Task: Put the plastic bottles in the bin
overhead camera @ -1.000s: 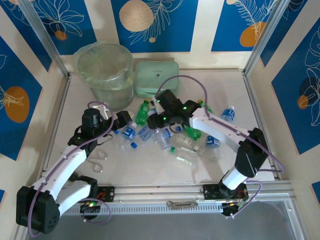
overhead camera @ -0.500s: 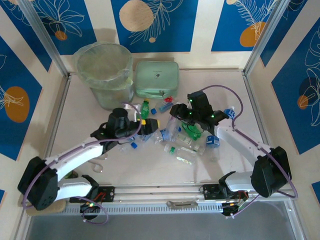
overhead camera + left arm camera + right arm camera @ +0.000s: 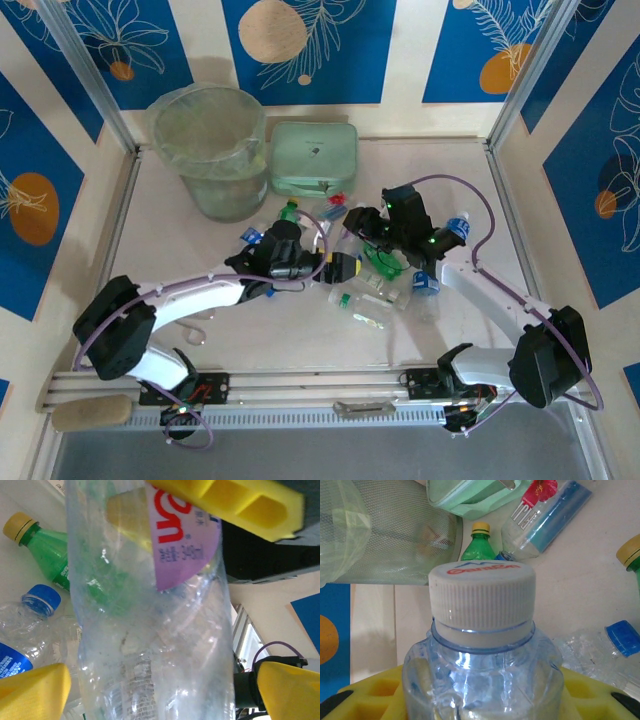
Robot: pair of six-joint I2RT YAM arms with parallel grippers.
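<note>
My right gripper (image 3: 360,224) (image 3: 482,695) is shut on a clear plastic bottle with a white cap (image 3: 482,600), held cap-forward above the pile. In the left wrist view a clear bottle with a purple label (image 3: 150,645) stands between the wide-apart yellow fingers (image 3: 30,692) of my left gripper (image 3: 341,268) (image 3: 160,690). That gripper is open, with a gap on the right side. Another yellow finger (image 3: 225,500) lies across this bottle's top. More plastic bottles (image 3: 385,290) lie scattered mid-table, some green (image 3: 383,262) (image 3: 47,555). The bin (image 3: 160,125) (image 3: 380,535) stands at the back left.
A flat mint-green case (image 3: 313,157) (image 3: 470,497) lies right of the bin. A lone bottle (image 3: 455,228) rests near the right arm. A green bottle with a yellow cap (image 3: 479,545) and a blue-labelled one (image 3: 545,520) lie by the case. Walls enclose the table.
My left arm has swung right from beside the bin into the middle of the pile. My right gripper has drawn back to the right with its bottle.
</note>
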